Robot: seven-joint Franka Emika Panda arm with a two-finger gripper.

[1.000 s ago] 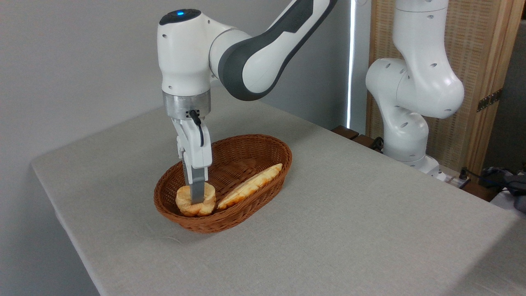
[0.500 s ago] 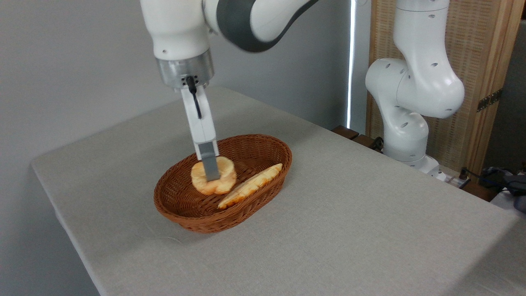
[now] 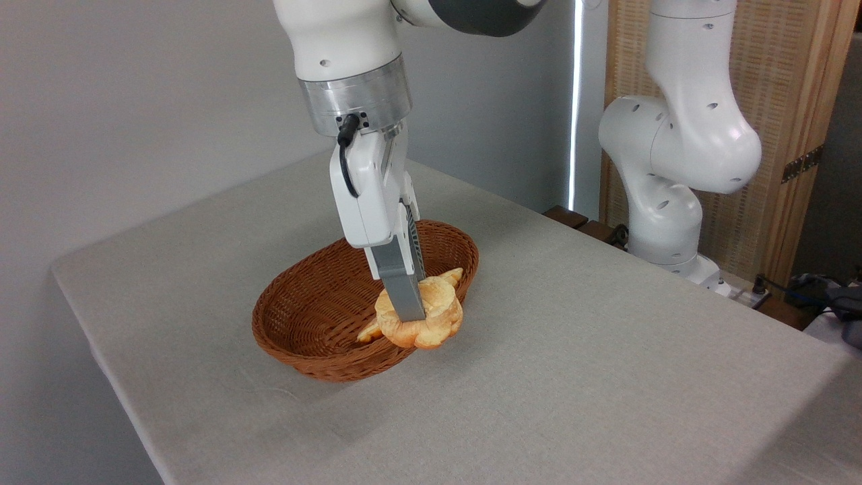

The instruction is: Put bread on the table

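gripper [image 3: 409, 311] pointing down, tilted slightly, fingers pinching the bread [image 3: 422, 315] across its thickness. near finger [image 3: 399, 283] a grey flat blade laid over the front of the bread, the other mostly hidden behind it. bread held in the air, clear of any surface, hanging above the right front rim of the basket [image 3: 316, 337] and partly overlapping it in view. round and thick, pale golden on the upper face, orange-brown and lobed along the lower edge, tipped so the lobes face down and toward the camera. behind it, inside the basket, a long loaf [image 3: 450, 276], mostly covered by the bread and finger, only its far tip near the right rim and a small near end at the left showing. basket brown, oval, wicker, resting on the table [image 3: 572, 377], its left half bare. table covered in plain light grey cloth, wide open stretches to the front and right of the basket. above the gripper, a silver wrist ring with a black cable plugged in, then the white arm [image 3: 337, 40] running up out of the top edge. at the right, the arm's white base column [image 3: 673, 155] standing past the table's far edge, in front of a woven wooden screen [image 3: 788, 135]. plain grey wall behind the left side.
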